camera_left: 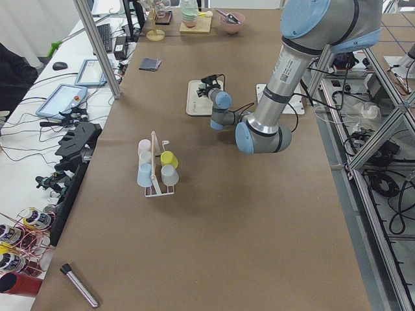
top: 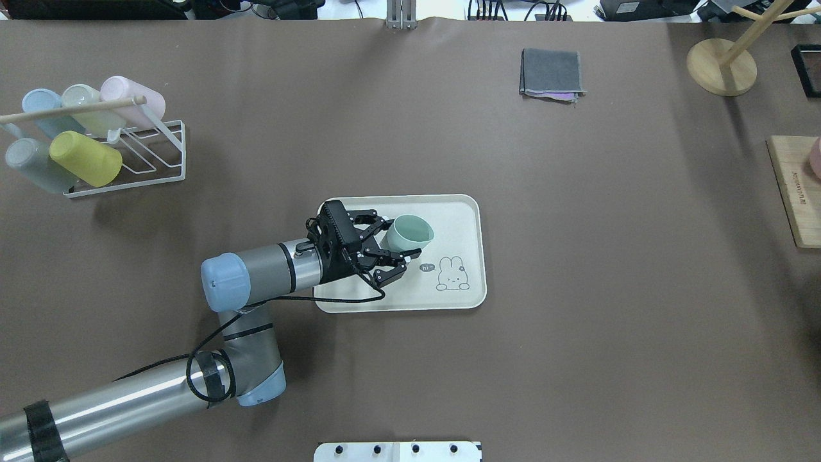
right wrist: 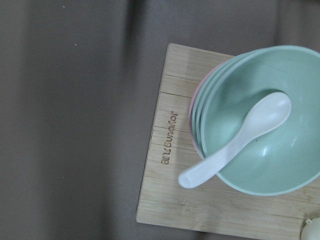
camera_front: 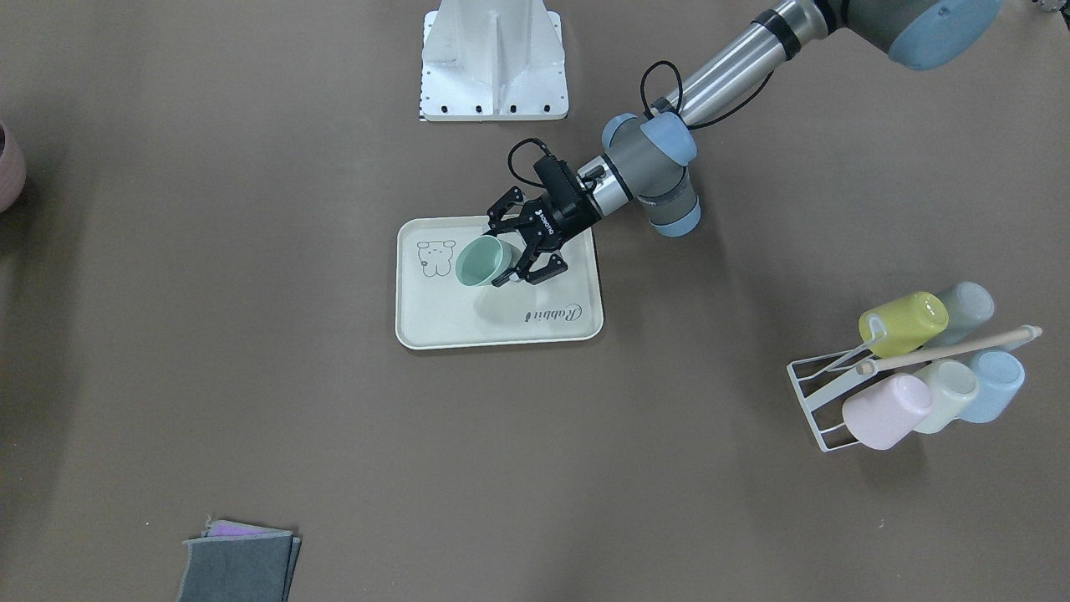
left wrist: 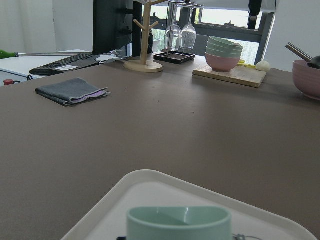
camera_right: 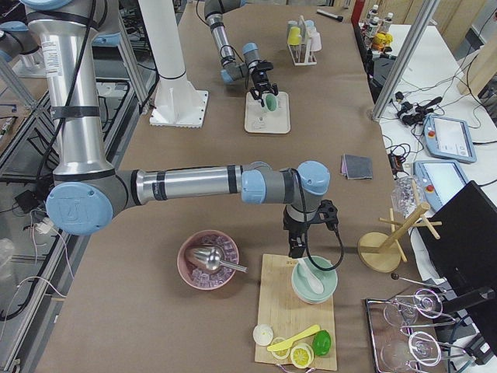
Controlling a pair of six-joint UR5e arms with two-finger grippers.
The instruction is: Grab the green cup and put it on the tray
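Observation:
The green cup (camera_front: pixel 481 261) is tilted between the fingers of my left gripper (camera_front: pixel 500 253), over the cream tray (camera_front: pixel 468 330) beside its bear drawing. In the overhead view the left gripper (top: pixel 396 241) reaches in level from the left and is shut on the green cup (top: pixel 410 232) over the tray (top: pixel 462 212). I cannot tell whether the cup's base touches the tray. The left wrist view shows the cup's rim (left wrist: pixel 179 222) over the tray's edge (left wrist: pixel 150 192). My right gripper (camera_right: pixel 297 247) hangs over stacked bowls (camera_right: pixel 314 281); it is open.
A white wire rack (top: pixel 154 160) with several cups, one yellow-green (top: pixel 86 158), stands at the table's left. A folded grey cloth (top: pixel 551 74) lies far beyond the tray. A wooden stand (top: pixel 721 67) and a bamboo board (top: pixel 795 192) are at the right. Under the right wrist are bowls with a white spoon (right wrist: pixel 235 145).

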